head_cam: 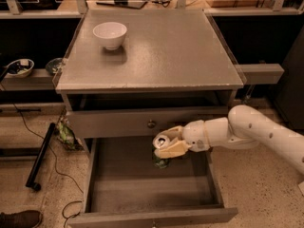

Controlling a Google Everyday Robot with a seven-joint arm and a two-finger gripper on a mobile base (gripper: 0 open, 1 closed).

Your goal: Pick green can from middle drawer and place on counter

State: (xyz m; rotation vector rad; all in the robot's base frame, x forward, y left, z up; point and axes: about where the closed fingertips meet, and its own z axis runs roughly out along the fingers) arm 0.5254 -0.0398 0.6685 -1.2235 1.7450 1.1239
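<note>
The middle drawer (142, 194) is pulled open below the counter (156, 56), showing a plain grey floor. The green can (161, 148) is at the drawer's back, its silver top with pull tab showing. My gripper (167, 142) reaches in from the right on a white arm. Its cream fingers (171, 149) sit on both sides of the can's top and look closed on it. The can's lower green part shows below the fingers; I cannot tell whether it still touches the floor.
A white bowl (110, 34) stands on the counter's back left. A closed drawer front with a round knob (151, 124) is just above the can. Narrow shelves (28, 80) run to both sides. A black pole (40, 156) and cables lie on the floor at left.
</note>
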